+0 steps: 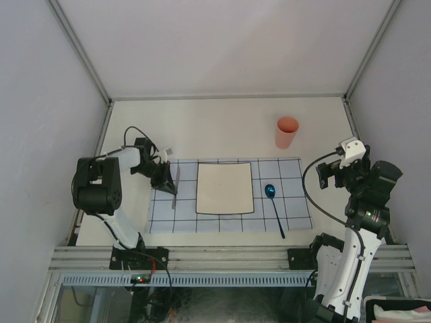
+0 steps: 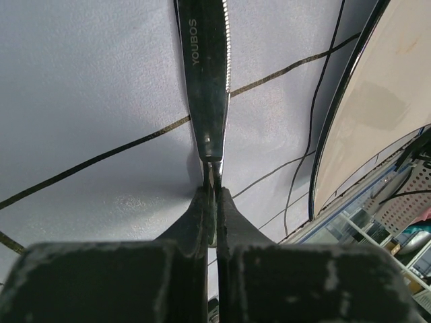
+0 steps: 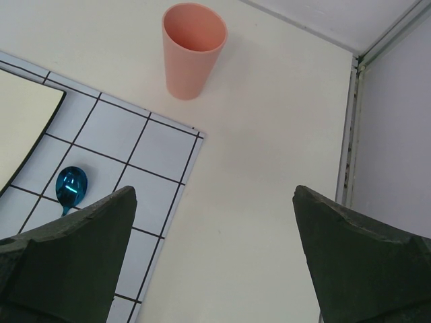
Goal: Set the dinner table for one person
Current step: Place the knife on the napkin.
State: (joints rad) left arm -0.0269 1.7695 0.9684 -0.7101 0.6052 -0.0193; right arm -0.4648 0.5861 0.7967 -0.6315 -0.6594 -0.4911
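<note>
While the left gripper (image 2: 214, 195) is clamped tight on the narrow neck of a knife (image 2: 207, 81), the table (image 1: 222, 124) lies beneath it, covered there by a light-blue gridded mat (image 1: 283, 182). The serrated blade points away from the fingers, low along the mat just left of the plate (image 1: 225, 188); whether it touches the cloth I cannot tell.

The right gripper (image 3: 213, 195) hangs with its jaws wide apart and nothing between them, well right of the plate, over bare table past the mat's right edge.

The square cream plate sits at the middle of the mat. Just right of it lies a spoon (image 1: 273, 202) with a blue bowl and a dark handle, the bowl towards the far side. A pink cup (image 1: 287, 132) stands upright on bare table, beyond the plate and to its right, off the mat's far corner.

The table is off-white and flat. Pale walls (image 1: 40, 87) close it in on the left, right and far sides, with grey rails (image 1: 229, 257) along the near edge.
</note>
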